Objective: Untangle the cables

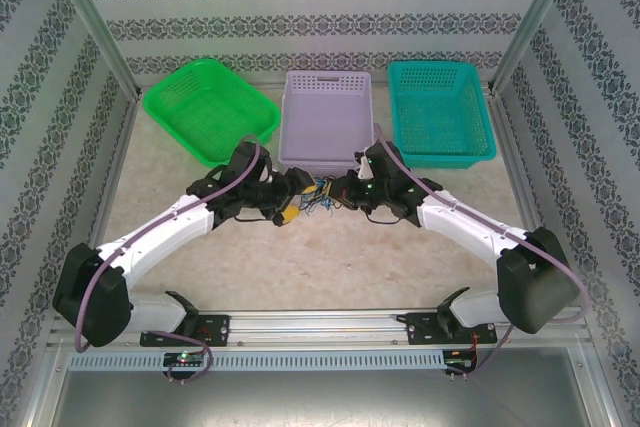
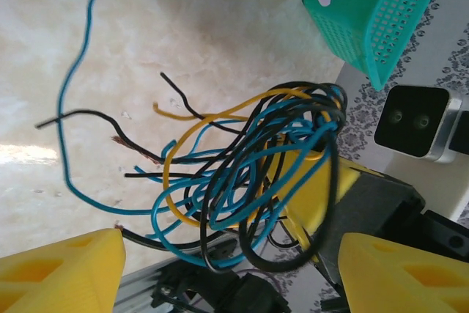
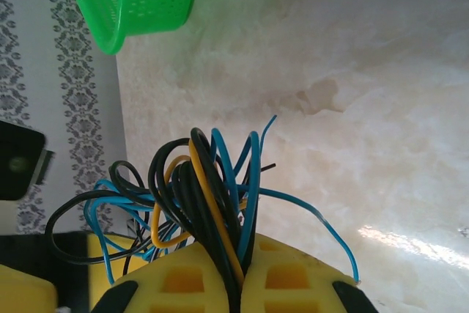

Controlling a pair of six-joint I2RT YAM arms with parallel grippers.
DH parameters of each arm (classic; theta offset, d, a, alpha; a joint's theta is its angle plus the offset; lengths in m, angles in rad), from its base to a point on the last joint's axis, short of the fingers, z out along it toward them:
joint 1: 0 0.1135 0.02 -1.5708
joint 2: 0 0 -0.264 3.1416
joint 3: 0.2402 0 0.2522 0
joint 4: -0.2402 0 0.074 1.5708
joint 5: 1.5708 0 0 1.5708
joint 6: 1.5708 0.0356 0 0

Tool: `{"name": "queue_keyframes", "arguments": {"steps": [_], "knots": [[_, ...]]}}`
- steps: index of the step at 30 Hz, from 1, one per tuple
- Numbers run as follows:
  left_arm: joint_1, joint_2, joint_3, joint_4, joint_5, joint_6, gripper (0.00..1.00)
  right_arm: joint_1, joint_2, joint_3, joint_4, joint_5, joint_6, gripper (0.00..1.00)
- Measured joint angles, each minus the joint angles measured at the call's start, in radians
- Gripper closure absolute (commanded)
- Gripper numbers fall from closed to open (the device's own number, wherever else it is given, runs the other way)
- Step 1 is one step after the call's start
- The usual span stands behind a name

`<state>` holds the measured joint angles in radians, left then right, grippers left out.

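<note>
From above, the cables point(image 1: 318, 207) form a knot before the lilac basket point(image 1: 325, 127), strands indistinct. Left wrist: the left gripper point(image 2: 231, 273) stands open, loose ends trailing leftward. Right wrist: the right gripper point(image 3: 242, 284) clamps the bundle, strands rising upward, roots hidden.

Arms angled inward over the counter point(image 1: 330, 267): left end effector point(image 1: 293, 202) and right end effector point(image 1: 338, 191) flank the cables point(image 1: 317, 203). Far side: green basket point(image 1: 205, 107), purple basket point(image 1: 328, 119), teal basket point(image 1: 440, 112).
</note>
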<state>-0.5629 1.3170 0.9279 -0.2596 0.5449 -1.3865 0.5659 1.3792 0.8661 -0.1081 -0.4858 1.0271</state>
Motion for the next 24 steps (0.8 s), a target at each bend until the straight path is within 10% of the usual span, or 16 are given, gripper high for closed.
{"name": "queue_keyframes", "arguments": {"steps": [6, 12, 24], "knots": [[-0.01, 0.048, -0.021, 0.093, 0.0, -0.058, 0.37, 0.017, 0.006, 0.031, -0.008, -0.006, 0.053, 1.0], [0.006, 0.097, 0.029, 0.039, -0.05, 0.037, 0.99, 0.028, 0.005, 0.037, -0.036, -0.05, 0.074, 1.0], [0.132, 0.091, 0.188, -0.185, 0.064, 0.379, 1.0, 0.046, -0.011, 0.173, -0.298, -0.056, -0.229, 1.0]]}}
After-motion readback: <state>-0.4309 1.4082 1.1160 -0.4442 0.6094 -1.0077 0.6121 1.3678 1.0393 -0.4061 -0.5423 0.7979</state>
